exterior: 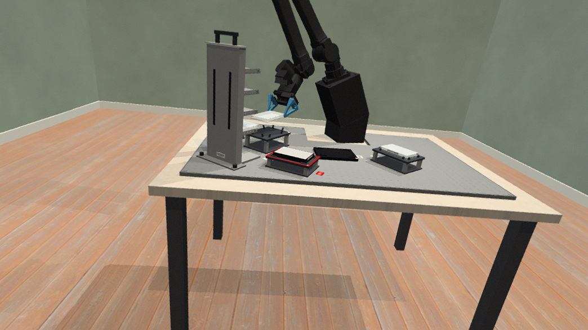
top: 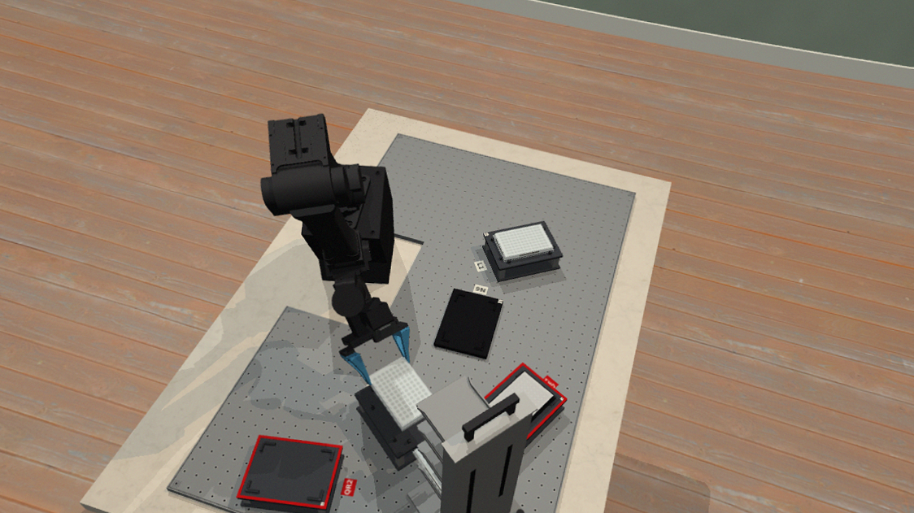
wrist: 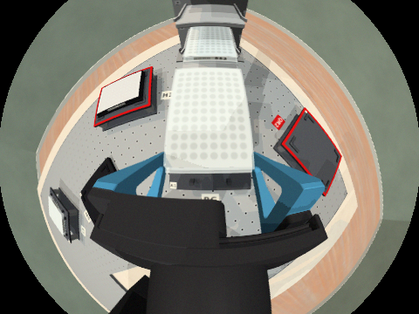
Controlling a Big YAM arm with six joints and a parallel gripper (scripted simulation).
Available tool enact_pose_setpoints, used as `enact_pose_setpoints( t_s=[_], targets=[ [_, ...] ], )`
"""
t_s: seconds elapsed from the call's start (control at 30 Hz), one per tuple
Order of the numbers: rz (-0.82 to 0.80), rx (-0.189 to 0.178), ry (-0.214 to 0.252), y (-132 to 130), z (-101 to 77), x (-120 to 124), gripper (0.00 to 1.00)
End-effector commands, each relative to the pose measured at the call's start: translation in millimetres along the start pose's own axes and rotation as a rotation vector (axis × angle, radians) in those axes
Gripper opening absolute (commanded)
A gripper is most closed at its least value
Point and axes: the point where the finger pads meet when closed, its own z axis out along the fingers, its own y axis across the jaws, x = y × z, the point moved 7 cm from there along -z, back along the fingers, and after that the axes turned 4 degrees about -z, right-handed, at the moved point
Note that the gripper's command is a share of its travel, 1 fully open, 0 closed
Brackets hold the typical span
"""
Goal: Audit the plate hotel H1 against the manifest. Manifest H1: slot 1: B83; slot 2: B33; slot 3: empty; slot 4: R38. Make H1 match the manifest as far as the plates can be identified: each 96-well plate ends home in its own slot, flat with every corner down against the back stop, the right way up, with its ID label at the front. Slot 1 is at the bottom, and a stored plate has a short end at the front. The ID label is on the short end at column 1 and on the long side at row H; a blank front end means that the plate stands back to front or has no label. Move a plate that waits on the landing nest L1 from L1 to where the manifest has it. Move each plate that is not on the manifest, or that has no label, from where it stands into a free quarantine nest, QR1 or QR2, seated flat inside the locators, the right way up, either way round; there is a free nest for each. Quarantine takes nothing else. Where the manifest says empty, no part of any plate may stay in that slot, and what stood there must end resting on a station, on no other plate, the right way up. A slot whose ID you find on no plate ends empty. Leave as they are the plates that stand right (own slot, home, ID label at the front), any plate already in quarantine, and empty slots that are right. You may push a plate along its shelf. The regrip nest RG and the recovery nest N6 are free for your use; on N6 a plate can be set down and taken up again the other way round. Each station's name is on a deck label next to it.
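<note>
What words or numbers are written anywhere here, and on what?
"N6": white tag beside the flat black pad.
"QR2": red tag beside the empty red-rimmed tray.
Other small tags: too blurred to read.
</note>
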Motion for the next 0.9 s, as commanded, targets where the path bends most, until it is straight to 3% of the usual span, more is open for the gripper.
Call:
enact_pose_setpoints(
  t_s=[0.0,0.87],
  targets=[
    [-0.015,0.018,-0.022,-4.6,0.4,-2.3,0.86],
    [-0.016,0.018,-0.024,-4.2,8.8,6.4,0.86]
  ],
)
